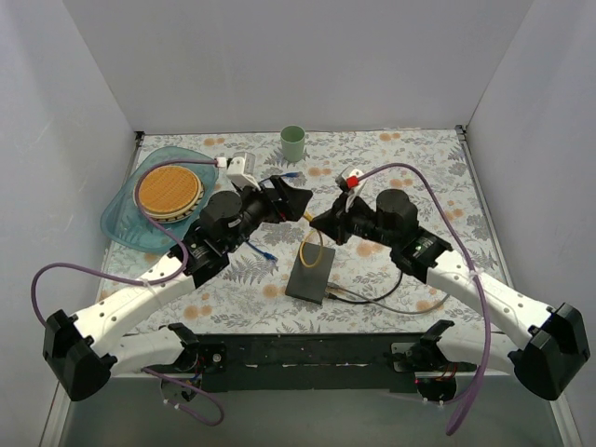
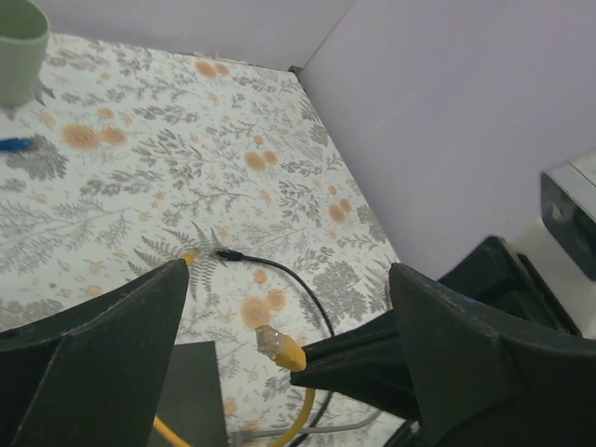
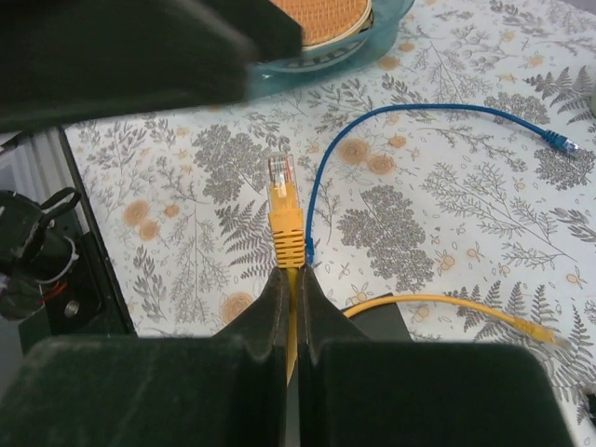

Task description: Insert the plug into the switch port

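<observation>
The switch (image 1: 309,275) is a flat dark grey box lying on the floral tablecloth between the arms; its corner also shows in the left wrist view (image 2: 191,391) and the right wrist view (image 3: 382,326). My right gripper (image 1: 318,222) (image 3: 291,275) is shut on the yellow cable just behind its plug (image 3: 284,200), holding it above the table. The plug sticks out past the fingertips. My left gripper (image 1: 296,197) (image 2: 289,279) is open and empty, facing the held plug (image 2: 279,349), which sits just beyond its fingers. The switch's sockets are hidden.
The yellow cable's other plug (image 3: 535,331) lies by the switch. A blue cable (image 3: 410,121) and a black cable (image 2: 279,275) lie on the cloth. A green cup (image 1: 293,142) stands at the back. A teal dish (image 1: 126,219) with a woven mat is at the left.
</observation>
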